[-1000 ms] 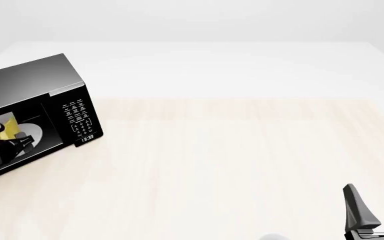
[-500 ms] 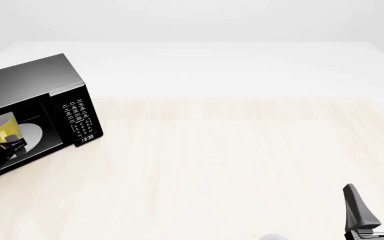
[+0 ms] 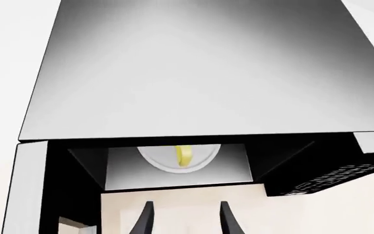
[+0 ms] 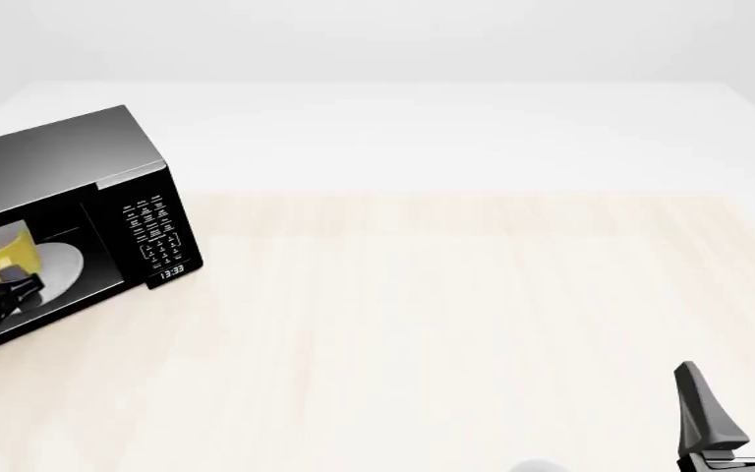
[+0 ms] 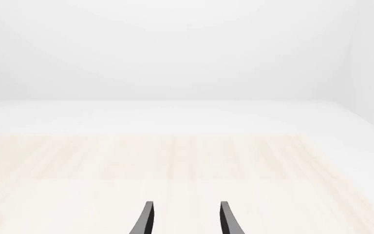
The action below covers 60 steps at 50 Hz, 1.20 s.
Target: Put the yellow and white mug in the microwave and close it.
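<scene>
The black microwave stands at the table's far left with its front open. The yellow and white mug stands upright on the white turntable plate inside. In the left wrist view the mug shows deep in the cavity on the plate, beyond my fingers. My left gripper is open and empty, low at the mouth of the cavity and apart from the mug; it also shows in the left wrist view. My right gripper is open and empty at the near right.
The microwave door stands swung open beside the cavity. The keypad panel with the clock faces the table's middle. The light wooden table spreads between the microwave and the right gripper, as in the right wrist view.
My left gripper has let go of the mug and drawn back out toward the front left. The mug stays on the plate. The right arm has not moved.
</scene>
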Available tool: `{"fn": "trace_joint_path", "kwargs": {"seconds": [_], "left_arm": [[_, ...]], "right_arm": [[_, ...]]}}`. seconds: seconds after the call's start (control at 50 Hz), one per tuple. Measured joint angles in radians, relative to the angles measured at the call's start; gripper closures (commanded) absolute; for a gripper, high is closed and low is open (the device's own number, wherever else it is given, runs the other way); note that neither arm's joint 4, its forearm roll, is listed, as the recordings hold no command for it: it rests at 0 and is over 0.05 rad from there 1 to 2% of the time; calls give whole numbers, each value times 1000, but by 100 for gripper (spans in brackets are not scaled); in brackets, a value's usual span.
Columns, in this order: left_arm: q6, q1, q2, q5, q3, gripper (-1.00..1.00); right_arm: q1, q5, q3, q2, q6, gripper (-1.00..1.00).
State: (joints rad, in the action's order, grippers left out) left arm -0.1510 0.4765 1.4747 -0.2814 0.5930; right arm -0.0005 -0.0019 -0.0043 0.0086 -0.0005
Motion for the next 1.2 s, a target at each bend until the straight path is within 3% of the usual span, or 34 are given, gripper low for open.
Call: {"fn": "trace_joint_path", "kwargs": {"seconds": [0.68, 1.2], "left_arm": [[-13, -19, -368, 190, -84, -100], [-36, -56, -640, 443, 1, -100]], "right_arm": [[0, 0, 0, 0, 0, -100], [0, 0, 0, 0, 0, -100]]}}
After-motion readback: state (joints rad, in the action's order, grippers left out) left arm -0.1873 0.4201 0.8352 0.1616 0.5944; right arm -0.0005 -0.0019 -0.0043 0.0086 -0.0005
